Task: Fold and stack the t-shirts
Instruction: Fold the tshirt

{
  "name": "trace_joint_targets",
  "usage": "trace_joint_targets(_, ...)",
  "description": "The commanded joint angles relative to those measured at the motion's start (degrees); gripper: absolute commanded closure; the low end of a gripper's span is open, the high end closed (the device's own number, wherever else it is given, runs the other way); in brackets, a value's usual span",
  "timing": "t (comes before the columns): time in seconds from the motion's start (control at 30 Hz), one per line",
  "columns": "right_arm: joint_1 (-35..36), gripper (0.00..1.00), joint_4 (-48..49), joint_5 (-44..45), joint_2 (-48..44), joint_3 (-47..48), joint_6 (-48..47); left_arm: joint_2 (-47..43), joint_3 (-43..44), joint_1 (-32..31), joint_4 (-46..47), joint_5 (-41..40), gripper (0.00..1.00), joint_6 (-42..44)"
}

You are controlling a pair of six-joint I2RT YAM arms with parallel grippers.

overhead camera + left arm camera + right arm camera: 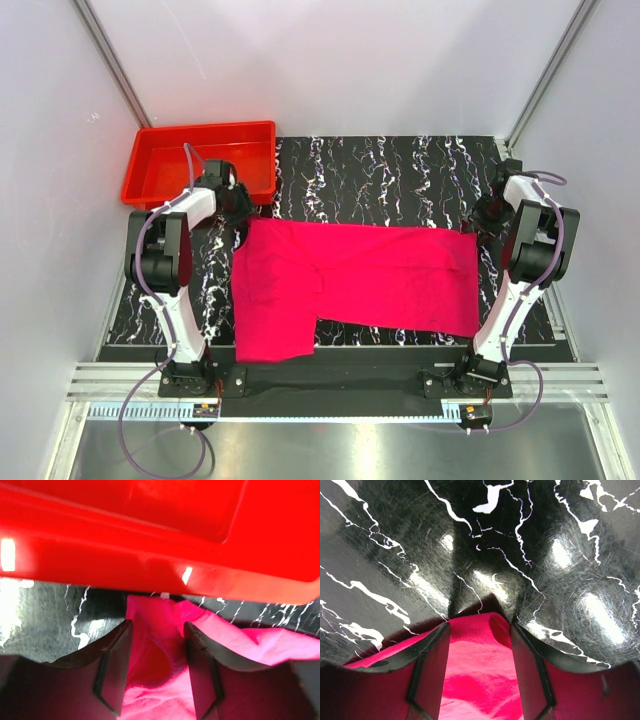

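The magenta-pink t-shirt (370, 275) lies flat on the black marbled mat, folded into a wide band, with one flap hanging toward the near left. My left gripper (240, 215) is at the shirt's far left corner, right by the red tray (200, 130). In the left wrist view the left gripper (156, 625) is open, with pink cloth (160, 680) lying between the fingers. My right gripper (487, 222) is at the shirt's far right corner. In the right wrist view the right gripper (480, 625) is open, astride the cloth's edge (480, 670).
The red tray's wall (150, 555) stands just beyond the left fingertips. The black marbled mat (400, 180) stretches behind the shirt and also shows in the right wrist view (520, 540). White walls close in on three sides.
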Motion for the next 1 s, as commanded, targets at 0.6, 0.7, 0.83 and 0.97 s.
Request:
trace_joint_targets(0.6,-0.2,0.87,1.5,1.4,-0.7,0.7,-2.1,-2.1,2.4,0.1,1.5,-8.1,0.89,0.0)
trace_joint_targets(0.7,-0.2,1.00,2.4,4.4,-0.3,2.9,-2.1,-3.4,1.8,0.7,1.6,-10.6,0.94,-0.7)
trace_joint_targets(0.83,-0.2,1.00,4.6,6.9,0.2,5.6,-2.8,-4.3,1.5,1.9,2.4,-13.3,0.99,-1.3)
trace_joint_targets(0.97,-0.2,1.00,7.5,6.4,1.0,6.2,-2.8,-3.4,2.2,2.4,3.2,-14.6,1.00,-1.6)
